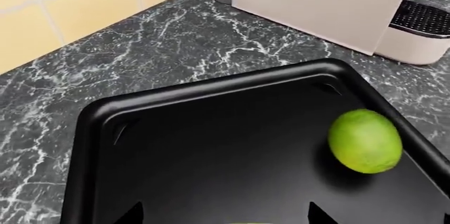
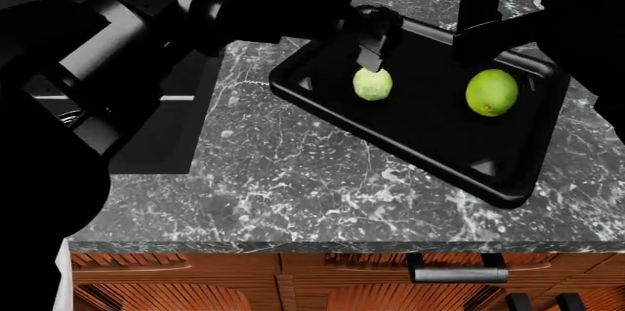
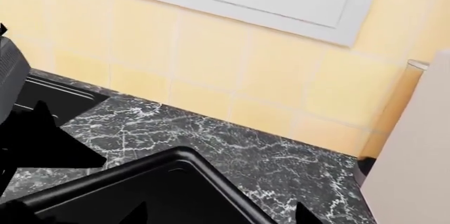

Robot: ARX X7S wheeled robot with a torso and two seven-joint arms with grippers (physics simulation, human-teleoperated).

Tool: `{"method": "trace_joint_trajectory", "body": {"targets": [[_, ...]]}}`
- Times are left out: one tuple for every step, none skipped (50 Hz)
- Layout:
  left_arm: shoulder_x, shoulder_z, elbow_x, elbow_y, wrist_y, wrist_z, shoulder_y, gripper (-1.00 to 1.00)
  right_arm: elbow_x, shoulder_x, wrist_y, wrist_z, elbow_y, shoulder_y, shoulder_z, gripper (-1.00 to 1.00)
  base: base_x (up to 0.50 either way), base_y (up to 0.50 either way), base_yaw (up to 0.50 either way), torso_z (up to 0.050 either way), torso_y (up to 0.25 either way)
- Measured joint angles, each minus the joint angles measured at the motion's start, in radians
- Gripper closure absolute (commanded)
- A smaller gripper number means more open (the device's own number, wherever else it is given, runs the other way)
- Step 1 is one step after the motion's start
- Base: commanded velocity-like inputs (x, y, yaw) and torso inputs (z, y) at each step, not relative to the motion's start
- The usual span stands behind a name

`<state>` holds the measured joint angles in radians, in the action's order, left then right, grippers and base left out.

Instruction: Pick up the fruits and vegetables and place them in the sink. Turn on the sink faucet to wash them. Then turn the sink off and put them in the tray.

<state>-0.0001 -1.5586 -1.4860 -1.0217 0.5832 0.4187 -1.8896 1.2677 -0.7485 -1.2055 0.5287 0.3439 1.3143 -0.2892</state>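
The black tray (image 2: 508,179) lies on the counter with both green balls in it. The smooth lime (image 2: 491,92) rests near its right side and shows too in the left wrist view as the lime (image 1: 365,140). The paler sprout ball (image 2: 372,83) lies at the tray's left part. My left gripper (image 2: 375,42) hangs just above the sprout ball, open, and only a green sliver (image 1: 250,223) shows between its fingers. My right gripper (image 2: 478,12) is open over the tray's far rim (image 3: 211,174) and holds nothing. My left arm hides most of the sink (image 3: 49,100). I cannot make out the faucet.
A white appliance (image 1: 323,2) stands on the marble counter (image 2: 323,186) just behind the tray. Yellow wall tiles (image 3: 211,66) and a white window frame (image 3: 330,13) close off the back. The counter's front edge and cabinet handle (image 2: 457,273) lie below.
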Motion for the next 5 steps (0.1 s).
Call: {"method": "trace_joint_trajectory", "body": {"targets": [[0.000,0.000,-0.009,-0.003,-0.002,0.000,-0.006,-1.00,0.001,0.000,-0.001,0.000,0.000,0.002,0.000,-1.00,0.00,0.00,0.00,0.000,0.000],[0.000,0.000,-0.018,-0.006,-0.004,0.000,-0.011,-1.00,0.003,0.000,-0.001,0.001,0.001,0.004,0.000,-1.00,0.00,0.00,0.00,0.000,0.000],[0.000,0.000,-0.027,-0.009,-0.006,0.000,-0.016,-1.00,0.005,0.000,-0.002,0.002,0.001,0.006,0.000,-1.00,0.00,0.00,0.00,0.000,0.000],[0.000,0.000,-0.036,-0.013,-0.008,0.000,-0.022,-1.00,0.007,0.000,-0.004,0.003,0.002,0.008,0.001,-1.00,0.00,0.00,0.00,0.000,0.000],[0.000,-0.001,-0.046,-0.016,-0.010,0.000,-0.027,-1.00,0.010,0.000,-0.005,0.004,0.003,0.011,0.001,-1.00,0.00,0.00,0.00,0.000,0.000]]}}
